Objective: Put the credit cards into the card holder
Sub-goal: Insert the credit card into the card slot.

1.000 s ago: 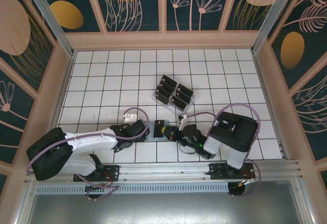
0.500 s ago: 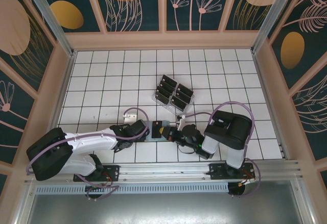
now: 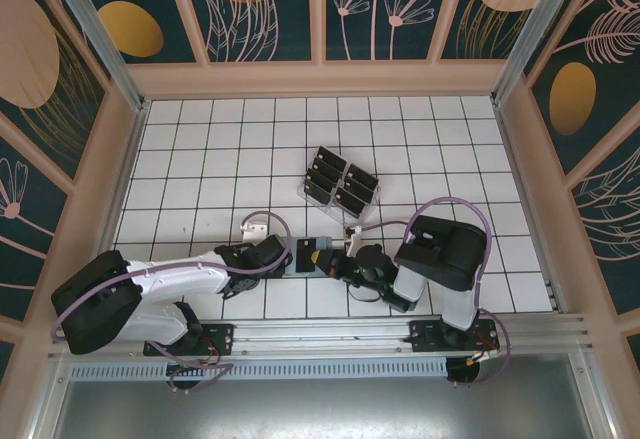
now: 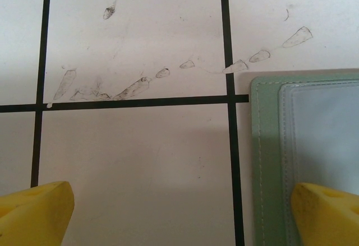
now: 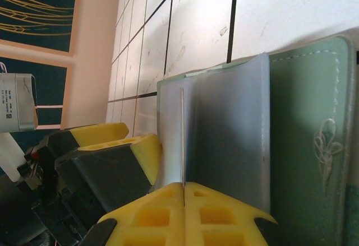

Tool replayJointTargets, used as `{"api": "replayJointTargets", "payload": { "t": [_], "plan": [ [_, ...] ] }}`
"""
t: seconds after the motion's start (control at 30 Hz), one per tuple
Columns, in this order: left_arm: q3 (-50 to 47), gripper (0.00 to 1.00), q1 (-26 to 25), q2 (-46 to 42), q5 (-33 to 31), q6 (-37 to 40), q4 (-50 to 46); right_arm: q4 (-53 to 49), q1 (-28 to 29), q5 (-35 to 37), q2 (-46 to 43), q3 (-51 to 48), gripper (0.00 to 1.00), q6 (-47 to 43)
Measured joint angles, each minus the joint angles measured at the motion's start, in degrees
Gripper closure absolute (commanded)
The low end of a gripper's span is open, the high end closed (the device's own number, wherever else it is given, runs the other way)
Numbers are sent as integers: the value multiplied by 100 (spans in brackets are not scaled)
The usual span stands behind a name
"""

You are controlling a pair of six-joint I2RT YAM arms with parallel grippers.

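The card holder (image 5: 303,145), a sage-green stitched wallet with an embossed flower, lies open near the bench's (image 3: 200,159) near edge, its paler inner flap curled up. A single card (image 5: 183,134) stands edge-on against that flap, pinched in the right pincer (image 5: 184,185). The remaining dark credit cards (image 3: 340,181) sit in two rows farther back.

Two end effectors, left (image 4: 179,212) and right (image 5: 184,187), one card holder (image 5: 305,128), one clear rack (image 3: 304,195), several credit cards (image 3: 361,177)

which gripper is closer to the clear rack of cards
Right. The right gripper, shut on a card at the wallet, sits just on the near side of the rack. The open left gripper is farther off, toward its near left.
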Motion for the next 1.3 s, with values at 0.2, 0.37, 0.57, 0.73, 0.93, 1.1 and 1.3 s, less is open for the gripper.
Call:
{"api": "replayJointTargets", "payload": {
  "t": [0.2, 0.37, 0.57, 0.73, 0.93, 1.1, 1.3],
  "plan": [
    [0, 2, 0, 0, 0, 0, -2, 109, 0, -35, 173, 50, 100, 72],
    [0, 2, 0, 0, 0, 0, -2, 271, -24, -59, 273, 50, 100, 149],
    [-4, 1, 0, 0, -2, -20, 0, 345, -37, -83, 306, 48, 100, 221],
    [-11, 2, 0, 0, -2, -22, 2, 393, -37, -81, 306, 15, 100, 297],
    [-11, 2, 0, 0, -7, -24, 2, 448, -37, -81, 308, -48, 100, 409],
    [-15, 1, 0, 0, -11, -24, 7, 540, -35, -79, 378, -70, 100, 492],
    [-22, 1, 0, 0, -24, -24, 20, 769, -35, -81, 518, -70, 100, 623]
  ]
}}
